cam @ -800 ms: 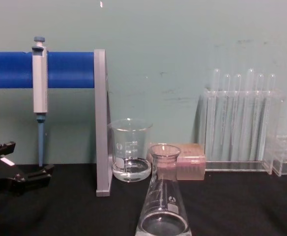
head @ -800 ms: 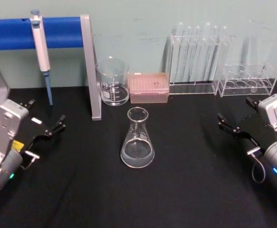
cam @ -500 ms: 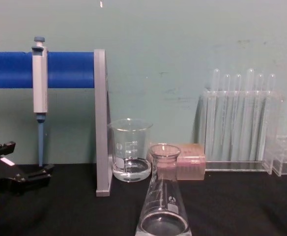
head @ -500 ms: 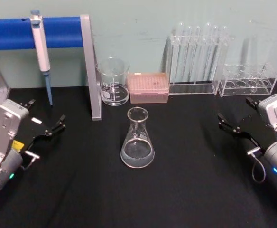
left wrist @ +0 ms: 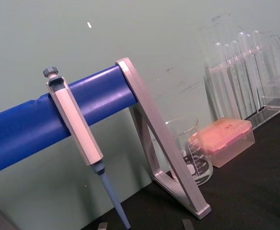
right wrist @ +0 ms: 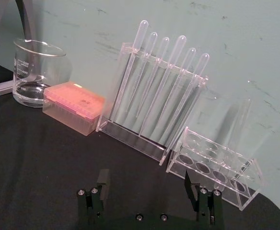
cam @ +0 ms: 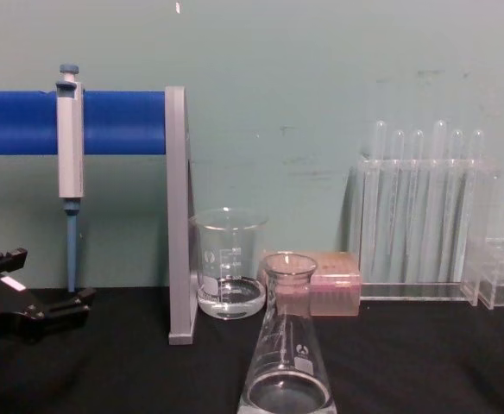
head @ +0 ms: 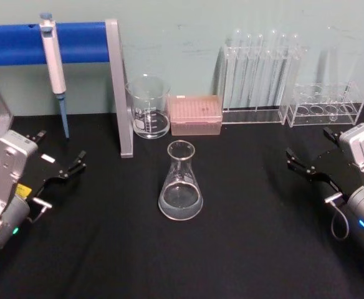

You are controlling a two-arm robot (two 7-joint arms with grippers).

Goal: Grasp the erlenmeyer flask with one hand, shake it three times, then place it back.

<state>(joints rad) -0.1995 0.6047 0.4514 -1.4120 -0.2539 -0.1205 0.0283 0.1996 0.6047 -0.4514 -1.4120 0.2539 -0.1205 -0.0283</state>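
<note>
The erlenmeyer flask stands upright on the black table, near its middle, with a little clear liquid in its base. The chest view shows the flask close in front, low and centred. My left gripper rests open at the table's left, well away from the flask. It also appears in the chest view, where the left gripper carries a small white label. At the right side my right gripper is open too, a similar distance from the flask. Nothing lies between the fingers in the right wrist view.
Behind the flask stand a glass beaker and a pink tip box. A rack of test tubes and a low clear rack line the back right. A pipette hangs on the blue bar with its grey post.
</note>
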